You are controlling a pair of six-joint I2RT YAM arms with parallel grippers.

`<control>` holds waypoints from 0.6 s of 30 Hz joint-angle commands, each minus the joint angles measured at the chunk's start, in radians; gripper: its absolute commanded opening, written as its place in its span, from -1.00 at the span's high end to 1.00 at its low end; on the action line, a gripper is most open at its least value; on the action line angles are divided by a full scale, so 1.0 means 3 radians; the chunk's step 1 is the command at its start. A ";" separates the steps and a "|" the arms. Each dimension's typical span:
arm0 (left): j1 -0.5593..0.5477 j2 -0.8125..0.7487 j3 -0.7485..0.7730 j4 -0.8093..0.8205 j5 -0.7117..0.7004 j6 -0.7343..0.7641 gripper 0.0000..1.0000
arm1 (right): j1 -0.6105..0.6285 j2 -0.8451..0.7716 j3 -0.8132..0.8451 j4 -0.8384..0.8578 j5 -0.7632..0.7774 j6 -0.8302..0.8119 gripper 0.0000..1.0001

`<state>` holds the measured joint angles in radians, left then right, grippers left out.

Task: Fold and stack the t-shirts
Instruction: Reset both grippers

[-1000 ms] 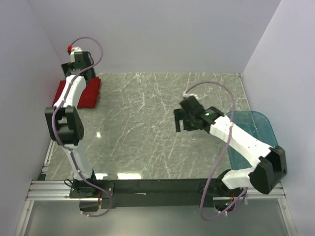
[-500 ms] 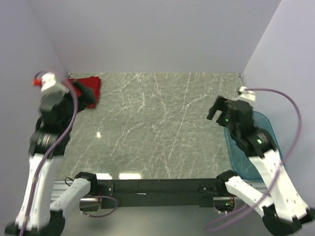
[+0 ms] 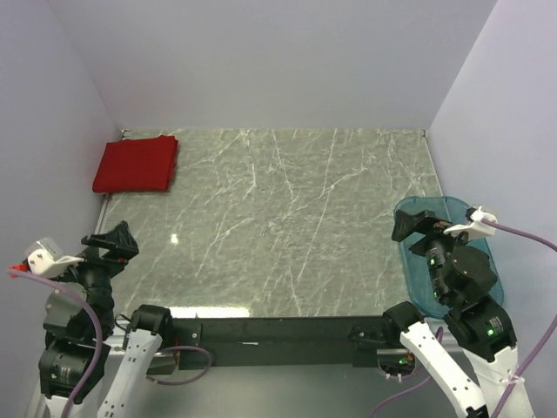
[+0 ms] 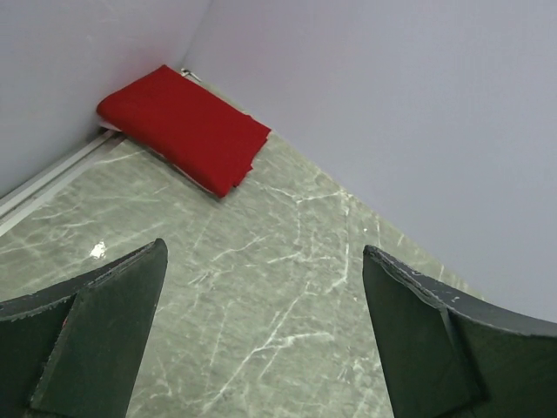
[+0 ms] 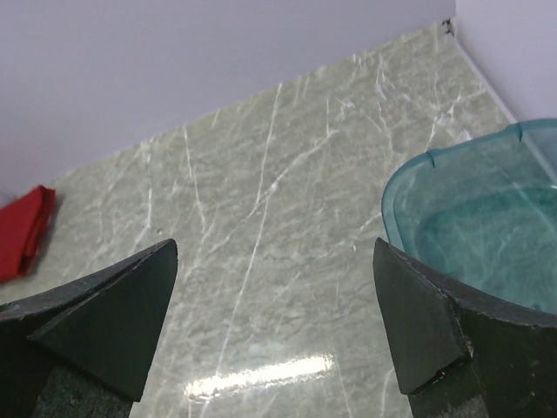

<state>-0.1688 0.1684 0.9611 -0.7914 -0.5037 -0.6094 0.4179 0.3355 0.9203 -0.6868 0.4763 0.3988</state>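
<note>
Partly hidden behind the right arm in the top view, cut off at the frame edge in the right wrist view: translucent teal plastic bin, rounded corners, at the worktop's right edge. Thin pale sliver beneath the deep red t-shirt, too slight to identify. Soft plain cloth, folded into a flat rectangle, in the far left corner beside the walls. Glossy grey-green marbled surface, white veins. Widely spread left hand, dark wedge-shaped fingers, holding nothing, above the near left edge. Equally wide right hand, holding nothing, near the bin.
</note>
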 commanded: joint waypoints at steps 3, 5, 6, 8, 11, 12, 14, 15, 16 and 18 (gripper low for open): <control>0.0005 -0.0321 -0.0258 0.0255 -0.0325 -0.0162 -0.99 | -0.0012 -0.0111 -0.0143 0.0331 -0.0074 -0.0056 -0.98; 0.0005 -0.0398 -0.0350 0.0342 -0.0371 -0.0167 -0.99 | -0.0012 -0.0147 -0.0219 0.0362 -0.0094 -0.0066 -0.98; 0.0005 -0.0408 -0.0376 0.0362 -0.0376 -0.0172 -0.99 | -0.0012 -0.0182 -0.0240 0.0372 -0.0089 -0.0061 -0.98; 0.0005 -0.0408 -0.0417 0.0408 -0.0346 -0.0162 -0.99 | -0.0012 -0.0228 -0.0281 0.0387 -0.0110 -0.0056 -0.98; 0.0005 -0.0347 -0.0427 0.0404 -0.0300 -0.0203 -0.99 | -0.0018 -0.0254 -0.0301 0.0387 -0.0151 -0.0071 -0.98; 0.0005 -0.0331 -0.0432 0.0398 -0.0305 -0.0223 -0.99 | -0.0012 -0.0264 -0.0301 0.0382 -0.0146 -0.0087 -0.98; 0.0005 -0.0311 -0.0448 0.0403 -0.0315 -0.0229 -0.99 | -0.0012 -0.0280 -0.0291 0.0367 -0.0105 -0.0123 -0.98; 0.0005 -0.0316 -0.0453 0.0403 -0.0310 -0.0224 -0.99 | -0.0012 -0.0280 -0.0286 0.0357 -0.0090 -0.0138 -0.98; 0.0005 -0.0326 -0.0463 0.0408 -0.0310 -0.0224 -0.99 | -0.0012 -0.0285 -0.0286 0.0362 -0.0079 -0.0148 -0.98; 0.0005 -0.0341 -0.0473 0.0414 -0.0305 -0.0208 -0.99 | -0.0018 -0.0305 -0.0291 0.0382 -0.0089 -0.0179 -0.98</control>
<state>-0.1688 0.0540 0.8284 -0.7055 -0.5854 -0.6674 0.4179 0.2577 0.8410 -0.6205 0.4370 0.3714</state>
